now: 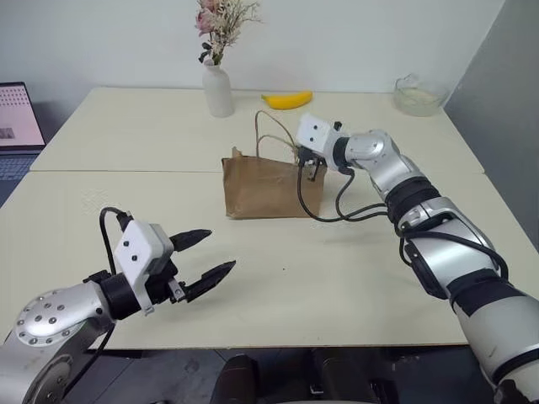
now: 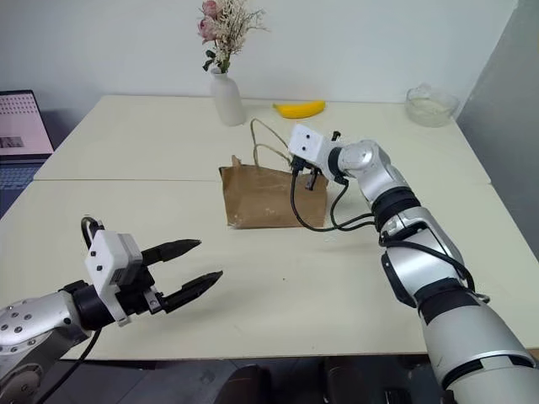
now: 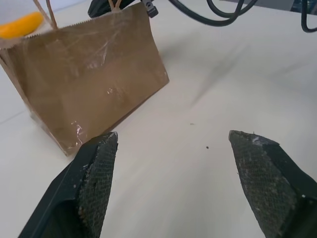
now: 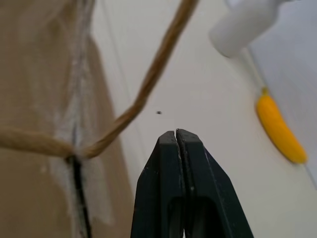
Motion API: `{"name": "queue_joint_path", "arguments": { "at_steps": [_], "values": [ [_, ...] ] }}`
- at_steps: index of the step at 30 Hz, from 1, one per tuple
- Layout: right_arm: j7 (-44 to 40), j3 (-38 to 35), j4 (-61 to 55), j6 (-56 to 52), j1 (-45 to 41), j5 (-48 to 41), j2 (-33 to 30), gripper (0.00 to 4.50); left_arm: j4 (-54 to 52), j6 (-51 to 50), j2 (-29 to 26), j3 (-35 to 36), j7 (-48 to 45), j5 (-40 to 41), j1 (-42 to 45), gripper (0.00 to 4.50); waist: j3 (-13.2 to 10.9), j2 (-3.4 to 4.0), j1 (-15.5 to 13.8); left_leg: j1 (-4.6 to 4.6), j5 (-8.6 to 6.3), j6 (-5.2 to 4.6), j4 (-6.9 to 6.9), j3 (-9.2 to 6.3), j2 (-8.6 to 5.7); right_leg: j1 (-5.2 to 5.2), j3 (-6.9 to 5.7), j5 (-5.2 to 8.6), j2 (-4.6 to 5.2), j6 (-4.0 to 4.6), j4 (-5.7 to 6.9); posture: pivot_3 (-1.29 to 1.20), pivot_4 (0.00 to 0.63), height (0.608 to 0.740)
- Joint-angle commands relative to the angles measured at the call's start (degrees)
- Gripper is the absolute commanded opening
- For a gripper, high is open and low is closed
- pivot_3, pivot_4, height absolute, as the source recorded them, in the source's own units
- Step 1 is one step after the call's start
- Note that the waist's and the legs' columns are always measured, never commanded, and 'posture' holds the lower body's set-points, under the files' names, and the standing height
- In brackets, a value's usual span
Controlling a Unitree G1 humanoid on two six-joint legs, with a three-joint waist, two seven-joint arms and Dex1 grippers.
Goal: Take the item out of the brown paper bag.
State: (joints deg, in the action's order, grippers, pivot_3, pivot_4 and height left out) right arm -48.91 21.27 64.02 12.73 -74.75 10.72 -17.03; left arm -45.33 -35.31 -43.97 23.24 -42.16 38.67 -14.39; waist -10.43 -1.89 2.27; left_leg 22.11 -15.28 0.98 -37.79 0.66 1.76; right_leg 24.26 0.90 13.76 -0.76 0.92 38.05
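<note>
brown paper bag (image 1: 271, 187) unmarked; right gripper (image 4: 176, 136) jaws pressed together, left gripper (image 1: 209, 256) jaws spread.

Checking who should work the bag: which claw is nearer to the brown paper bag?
Right. The right claw is shut at the brown paper bag's top edge by its handles; the left claw is open above the table, well short of the bag.

it looks like an office or a lab room: two pale worktops (image 1: 253, 261) pushed together against a plain white wall (image 1: 354, 42), a laptop (image 1: 18, 126) at one side, a vase (image 1: 218, 88) with dried flowers, a glass bowl (image 1: 419, 94).
</note>
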Motion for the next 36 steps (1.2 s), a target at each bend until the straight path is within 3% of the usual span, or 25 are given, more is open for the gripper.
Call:
{"name": "queue_joint_path", "arguments": {
  "at_steps": [1, 5, 13, 19, 22, 26, 34, 36],
  "values": [
    [-11.6, -1.59, -6.98, 2.77, 1.87, -2.79, -3.41, 0.03, -2.61, 1.86, -1.26, 2.67, -1.46, -0.59, -2.38, 3.76, 0.0, 0.0, -0.17, 0.0, 0.0, 0.0, 0.0, 0.0, 0.0, -0.01, -0.01, 0.0, 0.01, 0.0, 0.0, 0.0, 0.15, 0.74],
    [-19.63, -2.04, -18.48, 0.58, 8.66, -6.14, -5.78, 0.03, -3.18, 3.14, -1.28, 3.42, -2.46, -1.37, -5.47, 3.76, -0.01, 0.02, -0.45, -0.07, -0.01, 0.0, 0.01, -0.05, 0.02, -0.08, -0.06, 0.01, 0.02, 0.0, 0.0, 0.0, 0.15, 0.74],
    [-24.53, -1.28, -37.15, -4.76, 19.96, -7.55, -9.41, 0.03, -3.81, 5.14, -2.4, 5.21, -6.29, -2.72, -11.11, 3.76, -0.08, 0.15, -0.51, -0.21, 0.0, 0.0, 0.0, -0.06, 0.04, -0.14, -0.07, 0.01, -0.01, 0.04, 0.1, 0.0, 0.15, 0.74],
    [-26.13, -1.97, -47.22, -8.36, 25.98, -9.85, -11.56, 0.03, -5.11, 4.78, -3.68, 13.0, -13.25, -0.66, -20.69, 3.76, -0.13, 0.21, -0.51, -0.18, -0.01, 0.0, 0.0, -0.01, 0.03, -0.12, -0.04, 0.17, 0.0, 0.3, 0.03, 0.0, 0.15, 0.74],
    [-27.1, -3.37, -55.51, -12.56, 30.71, -13.41, -13.1, 0.03, 0.08, 3.87, -6.13, 16.97, -11.61, 0.13, -15.04, 3.76, -0.15, 0.25, -0.87, -0.2, 0.0, 0.0, -0.02, -0.08, 0.03, -0.12, -0.1, 0.18, 0.0, 0.34, 0.08, 0.0, 0.15, 0.74],
    [-26.85, -5.78, -69.83, -23.92, 38.41, -19.89, -16.44, 0.93, 2.85, 11.14, -10.46, 10.36, -14.85, -8.19, -10.1, 4.5, -0.21, 0.35, -1.28, -0.2, 0.01, 0.02, -0.04, -0.29, 0.01, -0.18, -0.27, 0.19, -0.03, 0.35, 0.07, 0.0, 0.15, 0.74],
    [-22.12, -10.42, -91.47, -42.93, 53.63, -29.54, -25.03, 3.81, 8.77, 29.8, -12.87, -9.11, -21.95, -21.59, -0.99, 4.5, -0.22, 0.37, -1.37, -0.08, -0.1, 0.11, 0.01, -0.03, -0.02, -0.13, -0.08, 0.09, 0.07, -0.06, -0.14, 0.0, 0.15, 0.74],
    [-19.88, -11.65, -94.56, -45.69, 56.8, -30.74, -26.13, 3.81, 12.9, 35.19, -12.9, -15.31, -23.75, -25.73, 3.79, 4.5, -0.23, 0.38, -1.45, -0.09, -0.1, 0.11, 0.02, -0.07, -0.01, -0.12, -0.11, 0.2, 0.04, 0.13, -0.1, 0.0, 0.15, 0.74]
  ]
}}
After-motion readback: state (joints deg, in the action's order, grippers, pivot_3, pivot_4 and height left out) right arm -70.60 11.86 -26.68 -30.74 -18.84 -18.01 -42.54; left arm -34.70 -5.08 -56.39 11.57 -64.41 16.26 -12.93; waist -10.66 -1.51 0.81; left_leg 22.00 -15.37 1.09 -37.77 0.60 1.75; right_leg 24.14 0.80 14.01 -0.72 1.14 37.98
